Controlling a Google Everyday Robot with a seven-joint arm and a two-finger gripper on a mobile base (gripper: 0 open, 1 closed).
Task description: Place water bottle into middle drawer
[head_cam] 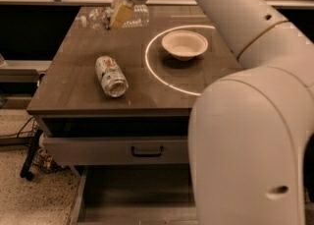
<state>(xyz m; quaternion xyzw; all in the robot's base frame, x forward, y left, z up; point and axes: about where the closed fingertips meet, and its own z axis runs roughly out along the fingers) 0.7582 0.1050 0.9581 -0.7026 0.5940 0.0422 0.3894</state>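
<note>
The water bottle (pixel 139 16), clear crinkled plastic with a white cap pointing left, is held sideways at the far left of the table top. My gripper (pixel 119 16) reaches down from the top of the camera view and is shut around the bottle's middle, with a yellowish finger (pixel 120 14) across its front. The bottle appears raised off the wooden table (pixel 73 79). The middle drawer (pixel 137 194) stands pulled out below the table front, showing a bare grey floor with low side walls. My arm hides its right part.
A white-and-green drink can (pixel 111 75) lies on its side at the table's left middle. A white bowl (pixel 184 44) sits inside a lit ring on the right. A closed grey drawer front with a dark handle (pixel 147 151) is above the open drawer.
</note>
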